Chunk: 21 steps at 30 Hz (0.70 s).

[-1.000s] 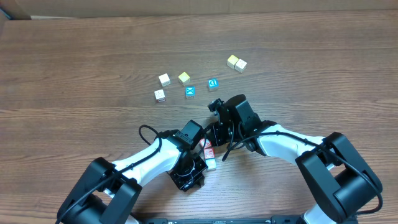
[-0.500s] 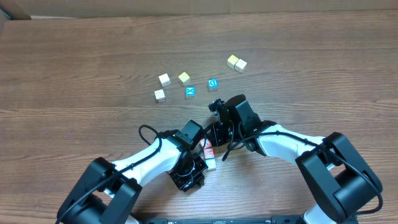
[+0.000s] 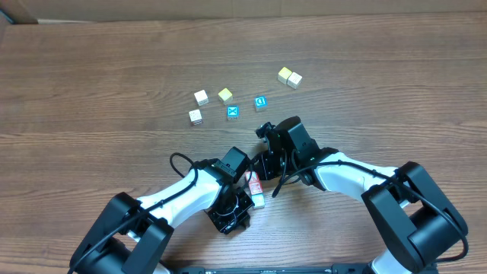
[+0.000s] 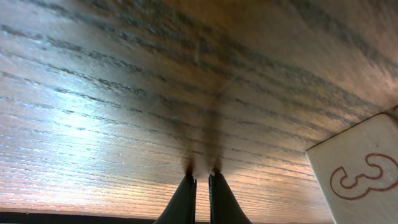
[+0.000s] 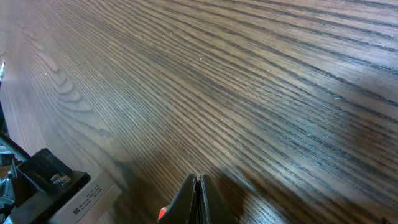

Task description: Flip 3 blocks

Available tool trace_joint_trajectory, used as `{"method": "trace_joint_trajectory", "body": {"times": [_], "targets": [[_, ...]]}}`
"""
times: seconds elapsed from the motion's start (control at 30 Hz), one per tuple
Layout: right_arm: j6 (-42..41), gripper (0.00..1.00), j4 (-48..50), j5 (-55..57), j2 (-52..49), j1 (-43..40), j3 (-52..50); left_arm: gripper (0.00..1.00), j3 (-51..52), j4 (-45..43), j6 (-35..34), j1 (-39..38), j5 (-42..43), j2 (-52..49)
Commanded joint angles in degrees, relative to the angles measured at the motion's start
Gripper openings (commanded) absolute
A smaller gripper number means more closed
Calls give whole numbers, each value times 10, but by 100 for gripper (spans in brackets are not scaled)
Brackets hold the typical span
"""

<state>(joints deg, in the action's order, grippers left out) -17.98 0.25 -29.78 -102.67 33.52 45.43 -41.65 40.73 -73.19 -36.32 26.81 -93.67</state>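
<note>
Two pincers, both clenched on nothing. In its wrist cam the left pincer (image 4: pixel 202 186) has its tips all but pressed together, only a thin slit between them. It points at bare bench (image 4: pixel 124 93), w/ the tips' shadows on the grain just ahead. The right pincer (image 5: pixel 198 186) has its tips tight together, also over bare wood.

From overhead I make out three task blocks in a row in the gap between the two wrists, near-centre of the bench. One is a red-printed block (image 3: pixel 255 183), one more sits just beyond it, and just nearer than it sits a teal-sided block (image 3: pixel 259 201). Whether they touch I can't tell, since the arms crowd them.

The left wrist cam shows a block with a red 3 (image 4: pixel 364 177) at lower right. It sits flat on the bench, right of the tips and apart from them. It's poss. the same red-printed one.

The right wrist cam shows a red-orange sliver (image 5: pixel 163 213) just left of the tips at the frame edge. Too little of it shows to name it.

Farther out are the other cubes, well apart from both arms:
- a white cube (image 3: pixel 201 97)
- a yellow cube (image 3: pixel 225 95)
- a pale cube (image 3: pixel 195 116)
- a blue X cube (image 3: pixel 232 112)
- a blue D cube (image 3: pixel 260 102)
- far right, a yellowish cube (image 3: pixel 284 74) touching a cream cube (image 3: pixel 294 79)
</note>
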Motion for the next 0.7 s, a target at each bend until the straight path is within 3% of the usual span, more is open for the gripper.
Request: {"method": "trace_joint_trajectory", "body": {"times": [0.0, 0.67], "targets": [[2, 4, 0, 1, -3, 3, 12, 4, 17, -1, -3, 4, -53, -22], [2, 4, 10, 1, -3, 3, 12, 4, 17, -27, -14, 4, -23, -22]]}}
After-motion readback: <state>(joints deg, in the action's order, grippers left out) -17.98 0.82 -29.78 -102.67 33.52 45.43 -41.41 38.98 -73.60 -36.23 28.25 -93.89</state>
